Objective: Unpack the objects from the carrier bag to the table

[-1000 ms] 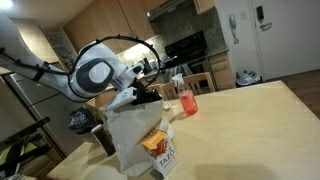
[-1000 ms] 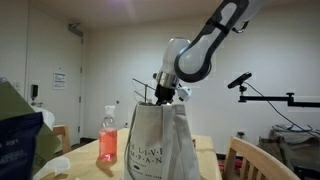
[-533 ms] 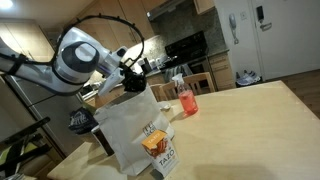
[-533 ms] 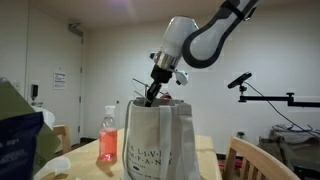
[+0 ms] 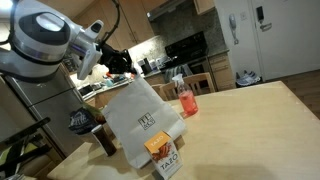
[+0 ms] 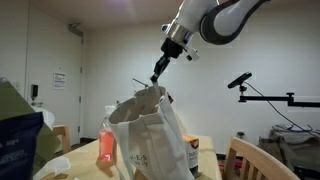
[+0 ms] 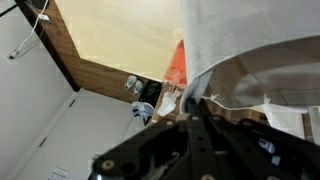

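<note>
Pinching the top edge of the carrier bag, the gripper is clenched on the cloth in an exterior view. The grip sits high, prob. so the bag hangs and its load can slide out. The bag is whitish, soft and opaque w/ small dark print. An orange carton, boxy w/ hard corners, shows at the bag's low end on the pale smooth wood table. A red-pink spray bottle stands behind, and a dark mug is beside the bag.

Other exterior view: gripper holds the bag by a peaked fold, so the sides drape loose.

Wrist view: the jaws of the gripper are closed, white cloth bunches above them, and the rest of the contents can't be seen.
</note>
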You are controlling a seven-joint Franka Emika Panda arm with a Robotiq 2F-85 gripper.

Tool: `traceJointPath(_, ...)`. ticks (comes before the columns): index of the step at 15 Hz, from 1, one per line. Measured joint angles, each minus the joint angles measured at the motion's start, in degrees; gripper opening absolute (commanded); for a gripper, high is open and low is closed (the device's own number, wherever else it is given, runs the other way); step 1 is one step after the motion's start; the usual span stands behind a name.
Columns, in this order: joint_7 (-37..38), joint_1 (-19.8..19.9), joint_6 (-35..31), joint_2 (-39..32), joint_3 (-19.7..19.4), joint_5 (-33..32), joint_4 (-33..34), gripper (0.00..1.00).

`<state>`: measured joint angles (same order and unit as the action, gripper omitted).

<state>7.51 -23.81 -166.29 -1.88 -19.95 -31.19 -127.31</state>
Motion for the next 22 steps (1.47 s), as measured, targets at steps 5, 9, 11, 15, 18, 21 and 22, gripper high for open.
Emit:
traceJointPath(5,-1.6,2.0,-0.3,4.1,1.7,3.4,-4.9,0.01)
traceJointPath(9,-16.8,3.4,-6.5,4.7,5.6,22.7,-10.9,0.01)
traceJointPath(11,-25.6,-1.0,-9.3,5.2,4.9,33.4,-13.9,0.01)
traceJointPath(15,-43.6,-14.0,-8.5,9.0,-0.3,54.4,-16.0,0.01)
traceJointPath(18,-57.2,-20.6,-5.0,12.0,-7.2,65.9,-15.9,0.01)
traceJointPath(21,-67.7,-23.4,-2.4,13.1,-13.6,73.2,-15.3,0.01)
traceJointPath(22,-70.1,-23.9,-2.0,13.1,-15.2,75.2,-14.9,0.01)
